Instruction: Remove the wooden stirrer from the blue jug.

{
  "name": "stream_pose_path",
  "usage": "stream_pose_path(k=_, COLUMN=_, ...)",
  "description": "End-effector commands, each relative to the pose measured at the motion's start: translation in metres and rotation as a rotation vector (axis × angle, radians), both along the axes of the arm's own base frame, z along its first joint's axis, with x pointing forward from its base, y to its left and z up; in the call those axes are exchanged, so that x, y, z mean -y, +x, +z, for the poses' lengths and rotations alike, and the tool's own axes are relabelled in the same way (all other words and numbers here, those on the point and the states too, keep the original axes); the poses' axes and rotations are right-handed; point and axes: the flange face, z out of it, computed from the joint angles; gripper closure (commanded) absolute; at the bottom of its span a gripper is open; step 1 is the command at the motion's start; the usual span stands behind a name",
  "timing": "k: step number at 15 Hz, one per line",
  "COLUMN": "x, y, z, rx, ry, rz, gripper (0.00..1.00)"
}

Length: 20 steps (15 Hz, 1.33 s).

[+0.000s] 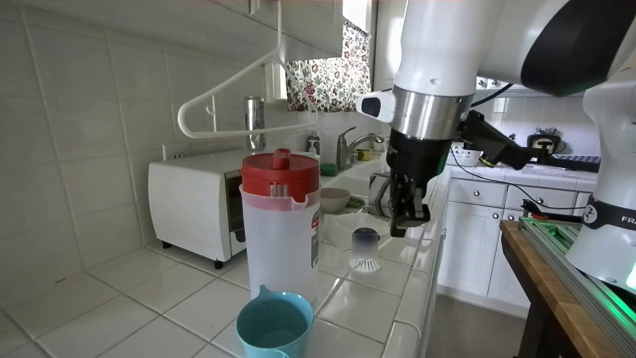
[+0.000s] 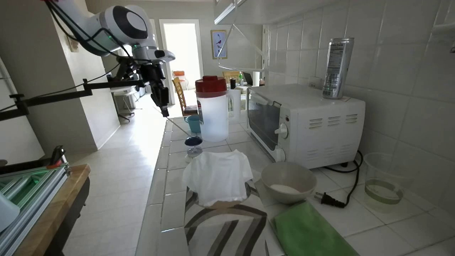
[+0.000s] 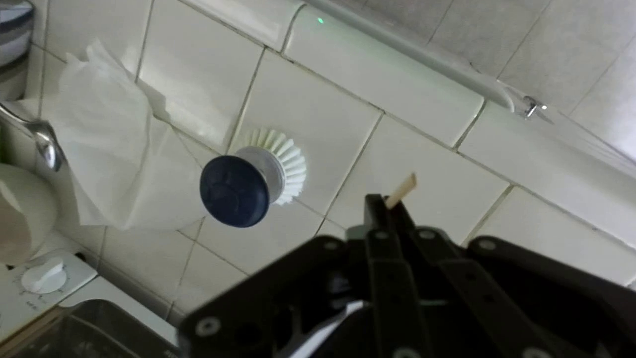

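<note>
Wooden stirrer [image 3: 401, 191]: clamped in the gripper [image 2: 164, 112], slanting down rightward in an exterior view, clear of the blue jug [image 2: 193, 124], farther right; likely ready to lower.

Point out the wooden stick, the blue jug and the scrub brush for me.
Wooden stick [image 3: 403, 190]: wrist view, on its exposed tip.
Blue jug [image 1: 274, 313]: an exterior view, on its inner wall.
Scrub brush [image 3: 234, 191]: wrist view, on its dark blue knob.

Exterior views face opposite ways along the counter [image 1: 208, 303], wrist view down.
</note>
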Motion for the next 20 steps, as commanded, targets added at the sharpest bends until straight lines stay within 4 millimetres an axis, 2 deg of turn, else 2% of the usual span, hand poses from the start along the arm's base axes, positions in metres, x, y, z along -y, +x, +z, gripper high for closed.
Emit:
stream_pose_path(k=1, x=0.006, y=0.009, z=-0.011, rx=0.107, ry=-0.015, rz=-0.055, gripper=0.99)
stream_pose_path(k=6, x=0.022, y=0.021, z=-0.018, rx=0.232, ry=-0.078, rz=-0.124, gripper=0.99)
stream_pose_path(k=11, x=0.025, y=0.027, z=-0.02, rx=0.373, ry=-0.053, rz=-0.248, gripper=0.99)
stream_pose_path(k=13, x=0.025, y=0.026, z=-0.023, rx=0.402, ry=-0.049, rz=-0.283, gripper=0.82)
stream_pose_path(k=14, x=0.025, y=0.027, z=-0.024, rx=0.415, ry=-0.046, rz=-0.299, gripper=0.65)
stream_pose_path(k=20, x=0.027, y=0.026, z=-0.026, rx=0.464, ry=-0.031, rz=-0.362, gripper=0.2)
